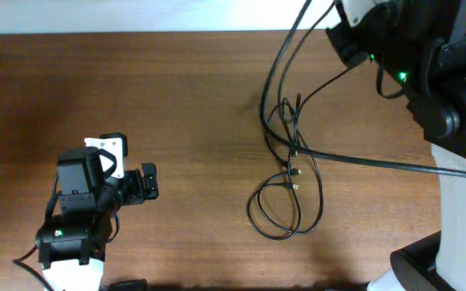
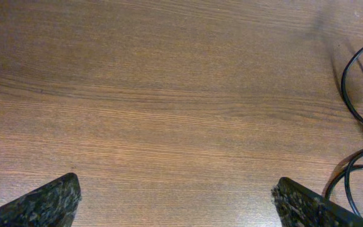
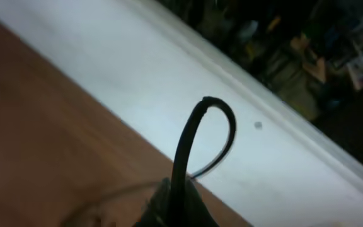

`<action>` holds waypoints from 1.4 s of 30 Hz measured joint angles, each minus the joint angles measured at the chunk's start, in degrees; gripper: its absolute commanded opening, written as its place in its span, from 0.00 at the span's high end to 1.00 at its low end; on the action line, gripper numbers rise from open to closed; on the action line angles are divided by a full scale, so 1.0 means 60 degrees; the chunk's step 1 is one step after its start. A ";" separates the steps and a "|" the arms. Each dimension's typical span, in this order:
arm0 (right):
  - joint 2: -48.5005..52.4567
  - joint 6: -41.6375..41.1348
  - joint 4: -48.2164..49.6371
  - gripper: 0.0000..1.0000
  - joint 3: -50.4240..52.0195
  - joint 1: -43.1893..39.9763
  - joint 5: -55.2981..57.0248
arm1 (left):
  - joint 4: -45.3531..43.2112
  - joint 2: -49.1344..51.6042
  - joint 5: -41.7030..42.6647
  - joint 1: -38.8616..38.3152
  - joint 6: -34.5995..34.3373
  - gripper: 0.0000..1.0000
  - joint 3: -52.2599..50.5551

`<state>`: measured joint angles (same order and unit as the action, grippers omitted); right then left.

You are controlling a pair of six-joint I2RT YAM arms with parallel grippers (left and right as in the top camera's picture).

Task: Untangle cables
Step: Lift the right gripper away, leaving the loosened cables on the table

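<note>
Where the left arm sits at the near left corner of the table [image 1: 201, 97], the left pincer [image 1: 146, 183] hangs low over bare wood with its jaws wide apart and nothing between them. In its own wrist view only the two dark fingers [image 2: 49, 202] show, one in each bottom corner, with wood grain filling the space between.

Further to the right, well apart from this pincer, the cables [image 1: 291, 171] lie on the table. They are thin black cords: a loose loop lies nearest the front edge, and just behind it a few small plug ends sit close together where the cords cross. In the left wrist view the same cords [image 2: 343, 79] curve along the right edge of the picture.

From that crossing, several strands run up and away toward the far right, rising to the right arm, which is high and close to the overhead camera.

In the right wrist view, which is blurred, the right pincer [image 3: 172, 205] appears as one dark shape at the bottom middle, its jaws together, and one cord [image 3: 181, 151] stands up out of it and bends over into a small arch. So it looks clamped on the cables. Behind it is the far table edge and then a white strip [image 3: 169, 69]
</note>
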<state>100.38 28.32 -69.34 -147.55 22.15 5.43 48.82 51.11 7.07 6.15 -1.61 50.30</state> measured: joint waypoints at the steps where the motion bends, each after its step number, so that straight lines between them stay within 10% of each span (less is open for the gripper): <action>1: 0.0073 0.0313 -0.0357 0.96 -0.0011 0.0000 0.0222 | 0.0000 0.0000 0.0004 0.0000 0.0000 0.01 0.0000; 16: 0.2368 -0.1676 -0.1843 0.96 -0.0106 -0.2033 0.5727 | 0.0004 0.0000 0.0004 0.0000 0.0000 0.01 0.0000; 42: -0.0015 -0.5217 -0.4605 0.96 -0.0106 -0.4164 0.3053 | 0.0000 0.0000 0.0004 0.0000 0.0000 0.01 0.0000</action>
<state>100.29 -2.98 -96.97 -148.18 -2.83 23.75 48.82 51.11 7.09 6.15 -1.61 50.30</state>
